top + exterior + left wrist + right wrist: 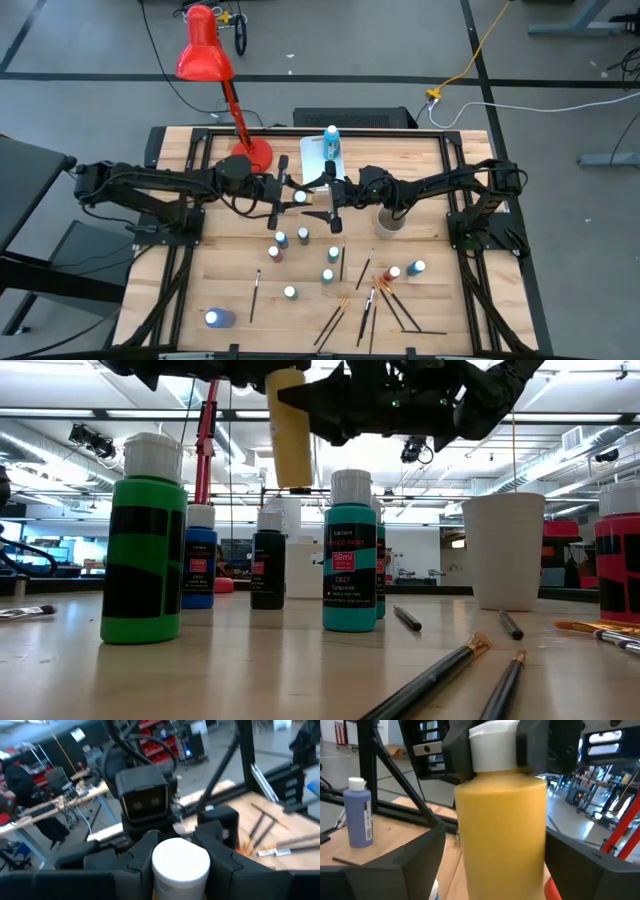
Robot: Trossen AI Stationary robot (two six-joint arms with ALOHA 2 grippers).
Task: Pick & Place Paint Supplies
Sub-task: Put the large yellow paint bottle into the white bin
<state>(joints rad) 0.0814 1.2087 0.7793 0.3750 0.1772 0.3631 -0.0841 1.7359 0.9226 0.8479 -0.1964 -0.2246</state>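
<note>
A yellow plastic paint bottle with a white cap (291,428) is held in the air above the middle of the wooden table (210,270). Its cap is pinched between the fingers of the left gripper (181,854), which is seen in the left wrist view closed on the white cap from both sides. The bottle's yellow body hangs below that gripper, upright in the low view.

The right gripper (492,857) is placed directly opposite the left one, and its two dark fingers (410,857) are spread wide on either side of the yellow body. No contact between those fingers and the bottle can be made out in the right wrist view.

A white paper cup (389,221) stands on the table just beside the right arm's wrist. A white rectangular tub (322,155) with a blue bottle (331,140) in it lies beyond both grippers, next to the base of a red desk lamp (205,50).

On the table nearer than the grippers, several small white-capped paint bottles (303,236) stand apart from one another, among them a green one (144,542) and a teal one (350,553). Thin paintbrushes with dark and orange-brown handles (372,300) lie scattered near them, well below the held bottle.
</note>
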